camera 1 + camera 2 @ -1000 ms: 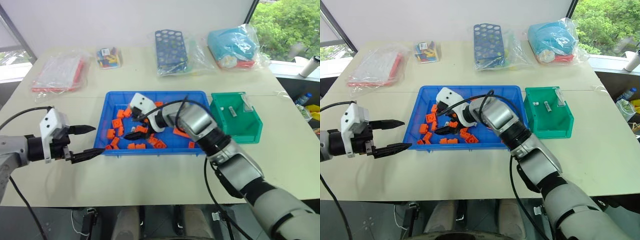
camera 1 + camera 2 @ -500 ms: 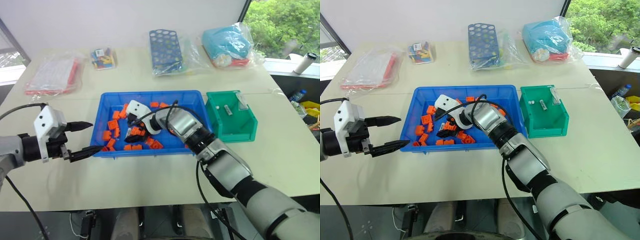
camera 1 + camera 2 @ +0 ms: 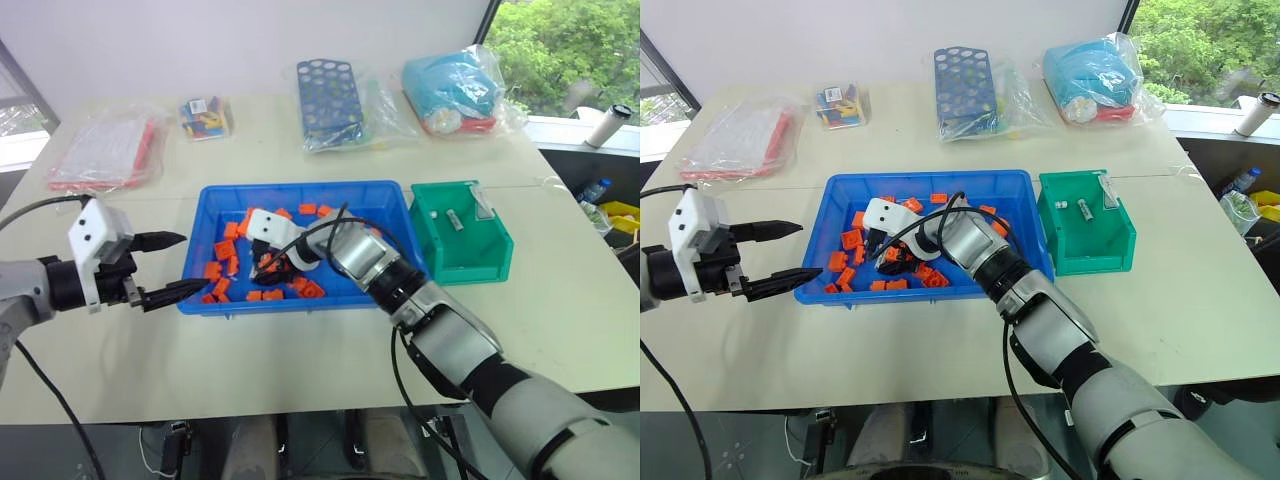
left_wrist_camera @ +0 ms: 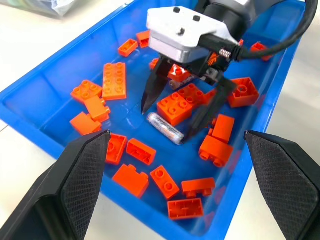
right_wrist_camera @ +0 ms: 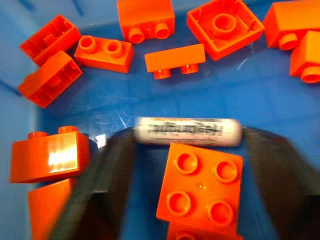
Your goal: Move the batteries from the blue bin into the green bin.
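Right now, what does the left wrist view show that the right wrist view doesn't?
Left wrist view: the right gripper seen from outside, open, its fingers either side of the battery, and the rim of the blue bin. Right wrist view: the battery's printed label, close up. Both: that battery lying beside a four-stud orange block on the bin floor.

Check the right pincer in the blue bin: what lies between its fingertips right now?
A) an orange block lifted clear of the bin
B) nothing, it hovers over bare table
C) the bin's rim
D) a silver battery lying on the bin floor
D: the right pincer straddles a silver battery lying flat on the blue bin floor, a fingertip at each end, beside an orange block.
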You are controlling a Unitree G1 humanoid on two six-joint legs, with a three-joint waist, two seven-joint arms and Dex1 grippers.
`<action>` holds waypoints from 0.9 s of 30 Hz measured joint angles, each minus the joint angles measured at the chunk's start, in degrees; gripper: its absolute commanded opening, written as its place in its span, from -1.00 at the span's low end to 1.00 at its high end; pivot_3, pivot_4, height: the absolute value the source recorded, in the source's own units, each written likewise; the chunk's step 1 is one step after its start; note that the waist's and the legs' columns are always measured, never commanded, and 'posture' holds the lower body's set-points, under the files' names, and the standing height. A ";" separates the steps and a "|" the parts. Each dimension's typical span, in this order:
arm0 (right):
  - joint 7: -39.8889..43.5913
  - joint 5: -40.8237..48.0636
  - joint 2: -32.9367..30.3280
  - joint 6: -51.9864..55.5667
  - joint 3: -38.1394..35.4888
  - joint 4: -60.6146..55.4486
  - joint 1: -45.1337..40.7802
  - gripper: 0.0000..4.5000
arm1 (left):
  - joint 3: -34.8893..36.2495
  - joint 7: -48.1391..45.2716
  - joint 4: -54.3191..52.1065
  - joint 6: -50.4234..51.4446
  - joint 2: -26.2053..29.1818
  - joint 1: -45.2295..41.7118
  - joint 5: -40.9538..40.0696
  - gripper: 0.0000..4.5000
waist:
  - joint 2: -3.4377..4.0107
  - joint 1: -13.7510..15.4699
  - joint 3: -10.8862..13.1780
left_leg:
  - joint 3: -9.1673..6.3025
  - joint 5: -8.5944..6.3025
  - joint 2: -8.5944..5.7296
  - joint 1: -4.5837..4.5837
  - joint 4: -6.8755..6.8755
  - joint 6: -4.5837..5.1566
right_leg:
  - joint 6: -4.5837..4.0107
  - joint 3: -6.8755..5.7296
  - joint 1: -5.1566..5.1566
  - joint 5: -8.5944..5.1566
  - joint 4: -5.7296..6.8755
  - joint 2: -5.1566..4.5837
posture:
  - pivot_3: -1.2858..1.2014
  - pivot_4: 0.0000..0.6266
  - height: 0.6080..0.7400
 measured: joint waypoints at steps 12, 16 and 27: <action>0.39 8.14 -5.36 17.17 -14.89 -14.47 0.60 0.00 | -5.37 0.16 2.65 -1.35 -3.00 -4.24 0.15 1.00 | 0.00 0.49 0.03 | -0.04 0.02 -0.01 -0.10 0.02 -0.02 | 0.01 -0.03 -0.02 0.01 -0.02 -0.08 | 0.03 -0.52 0.96; -2.11 14.02 -15.28 29.64 -27.63 -24.58 -0.84 0.00 | -8.94 0.62 2.98 -2.27 -5.82 -6.49 0.80 1.00 | -0.01 1.37 0.02 | -0.05 0.01 -0.03 -0.08 0.02 -0.01 | 0.01 -0.05 0.01 0.01 -0.07 -0.10 | 0.03 -0.52 0.96; -7.63 17.06 -42.14 43.14 -43.89 -37.34 16.67 0.00 | -16.22 0.62 7.27 -4.08 -10.42 -14.21 3.27 1.00 | 0.04 1.06 0.05 | 0.07 0.01 -0.08 0.01 0.00 0.04 | -0.01 0.04 0.01 0.00 -0.06 0.11 | 0.03 -0.52 0.96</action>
